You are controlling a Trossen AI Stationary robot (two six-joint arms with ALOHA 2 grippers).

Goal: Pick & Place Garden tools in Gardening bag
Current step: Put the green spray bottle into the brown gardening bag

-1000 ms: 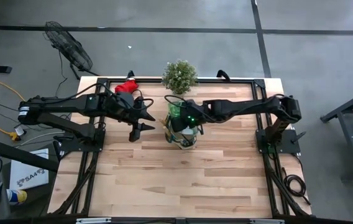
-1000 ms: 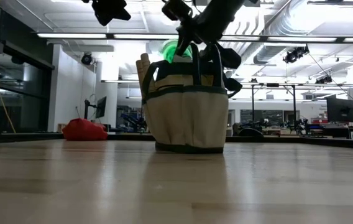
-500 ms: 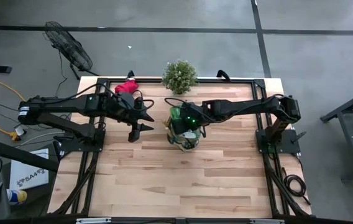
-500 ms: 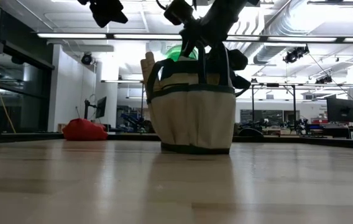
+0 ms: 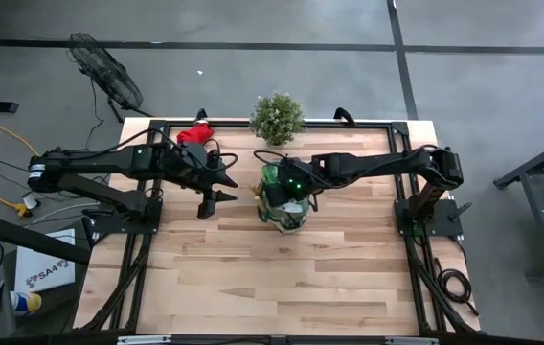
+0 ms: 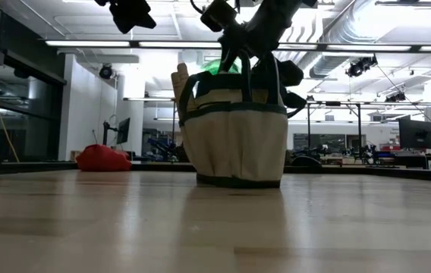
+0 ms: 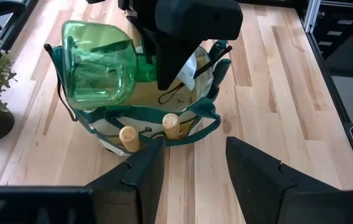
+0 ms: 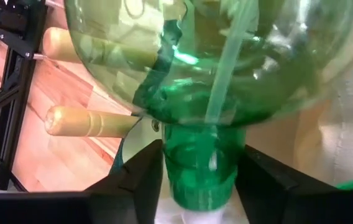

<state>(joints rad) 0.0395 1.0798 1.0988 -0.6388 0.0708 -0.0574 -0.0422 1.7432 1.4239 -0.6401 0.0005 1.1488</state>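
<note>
My right gripper (image 8: 200,180) squeezes the bottle's (image 7: 99,59) green neck between its fingers, holding it over the bag (image 6: 234,140). My left gripper (image 7: 192,165), fingers apart, waits just left of the bag.

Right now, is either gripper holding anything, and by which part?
The right gripper holds the green spray bottle by its neck, over the gardening bag. The left gripper is open and empty beside the bag.
</note>
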